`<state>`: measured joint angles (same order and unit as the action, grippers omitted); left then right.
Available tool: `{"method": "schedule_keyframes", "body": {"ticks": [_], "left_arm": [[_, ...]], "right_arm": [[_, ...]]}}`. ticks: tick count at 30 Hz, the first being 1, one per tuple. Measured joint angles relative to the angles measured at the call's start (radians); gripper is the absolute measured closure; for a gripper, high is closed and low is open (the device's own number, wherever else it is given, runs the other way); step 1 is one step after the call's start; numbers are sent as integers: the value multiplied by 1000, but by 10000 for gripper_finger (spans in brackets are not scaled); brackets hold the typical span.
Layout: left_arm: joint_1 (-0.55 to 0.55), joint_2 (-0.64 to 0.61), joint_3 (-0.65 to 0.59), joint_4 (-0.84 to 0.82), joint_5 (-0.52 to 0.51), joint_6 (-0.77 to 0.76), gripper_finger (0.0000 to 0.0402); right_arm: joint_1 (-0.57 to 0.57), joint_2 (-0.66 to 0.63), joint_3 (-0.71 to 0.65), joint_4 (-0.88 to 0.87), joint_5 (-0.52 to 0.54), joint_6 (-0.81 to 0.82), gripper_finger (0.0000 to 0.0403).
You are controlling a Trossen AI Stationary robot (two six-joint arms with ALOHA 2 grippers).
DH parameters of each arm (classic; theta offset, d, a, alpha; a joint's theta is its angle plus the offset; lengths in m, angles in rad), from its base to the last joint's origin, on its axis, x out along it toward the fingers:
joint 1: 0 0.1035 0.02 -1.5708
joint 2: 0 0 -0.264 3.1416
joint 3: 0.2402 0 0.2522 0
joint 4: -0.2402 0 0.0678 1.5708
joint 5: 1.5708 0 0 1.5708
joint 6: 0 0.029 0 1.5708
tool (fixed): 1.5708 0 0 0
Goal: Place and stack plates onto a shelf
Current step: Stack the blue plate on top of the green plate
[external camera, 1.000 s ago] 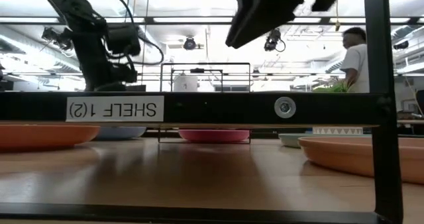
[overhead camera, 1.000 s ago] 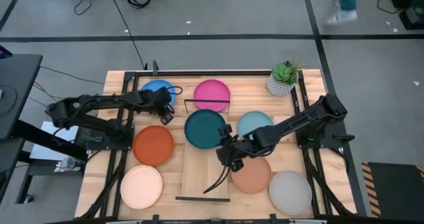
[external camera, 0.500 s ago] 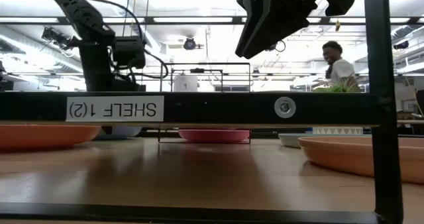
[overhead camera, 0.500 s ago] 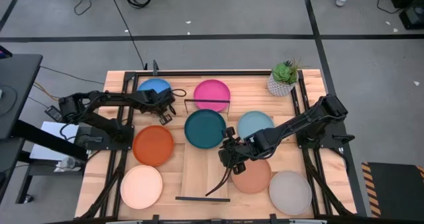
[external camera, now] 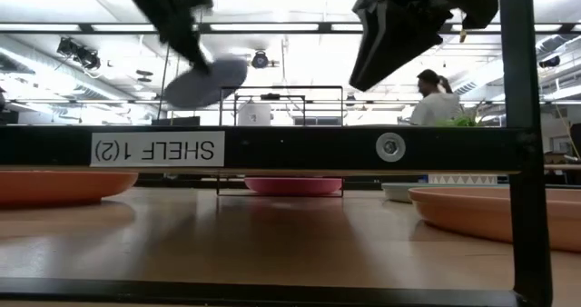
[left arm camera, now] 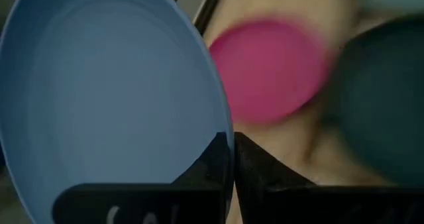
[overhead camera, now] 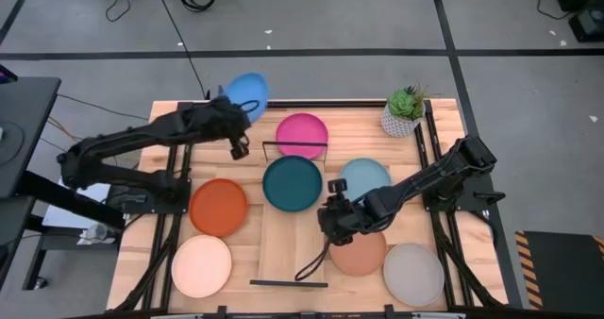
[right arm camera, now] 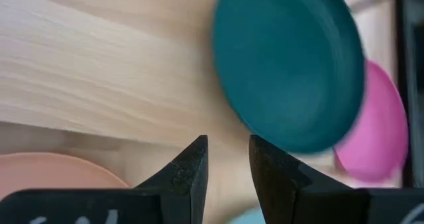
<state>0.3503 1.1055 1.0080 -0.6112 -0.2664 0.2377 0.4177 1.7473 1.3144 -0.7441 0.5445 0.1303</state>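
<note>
My left gripper [overhead camera: 236,114] is shut on the blue plate [overhead camera: 248,90] and holds it in the air over the table's far left corner. In the low view the plate [external camera: 207,82] is tilted. My right gripper [overhead camera: 332,215] hovers open and empty above the shelf's right edge, between the dark teal plate [overhead camera: 293,183] and the terracotta-peach plate [overhead camera: 360,252]. The shelf [overhead camera: 286,251] is a light-wood board with black rails at its ends. The magenta plate [overhead camera: 302,135] lies flat on the table, and so do the light blue [overhead camera: 364,176], orange-red [overhead camera: 218,207], cream-pink [overhead camera: 201,266] and grey [overhead camera: 413,274] plates. My left gripper pinches the blue plate's rim [left arm camera: 224,121] between its two fingers, one on the hollow upper face and one on the underside. The plate is lifted clear of the table and tilted, and reaches away from the fingers toward the far edge.
A white pot with a green plant [overhead camera: 404,111] stands at the far right corner. Black frame rails [overhead camera: 432,149] run along both table sides. A person [external camera: 428,96] stands in the room beyond the table.
My left gripper has risen and gone toward the table's far edge with the blue plate. The plate lay flat on the table a second ago and is now lifted clear and tipped. My right gripper has shifted a little toward the table's right edge.
</note>
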Motion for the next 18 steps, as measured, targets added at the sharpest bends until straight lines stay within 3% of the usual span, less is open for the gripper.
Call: {"method": "schedule_keyframes", "body": {"ticks": [6, 13, 18], "left_arm": [[-205, -107, 9, 139, 219, 132, 386], [-477, -75, 8, 140, 212, 168, 385], [-608, -5, 8, 136, 200, 156, 385]], "right_arm": [[42, 0, 0, -161, 116, 158, 287], [80, -9, -1, -391, 153, 377, 287], [128, -78, -60, -417, 168, 499, 287]]}}
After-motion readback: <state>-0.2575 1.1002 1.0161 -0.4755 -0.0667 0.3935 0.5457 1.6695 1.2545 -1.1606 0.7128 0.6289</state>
